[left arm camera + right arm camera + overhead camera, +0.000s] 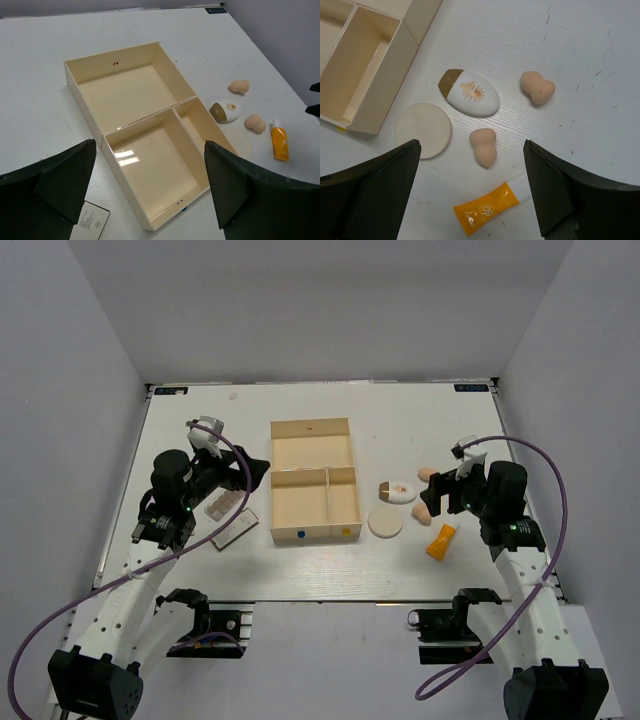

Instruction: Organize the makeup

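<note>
Zero items in tray point(310, 423): palettes point(236, 528), bottle point(385, 523), pad point(398, 491), sponges point(421, 511), tube point(441, 540) all loose on bench point(400, 420). Left gripper point(150, 150), right gripper point(470, 150) apart, holding nothing.

The cream plastic tray point(127, 90) is glossy and reflects light; the white tabletop point(580, 75) looks matt, finely grained, scuffed. The peach sponges point(483, 146) look matt and spongy, the orange tube point(485, 208) shiny plastic.
</note>
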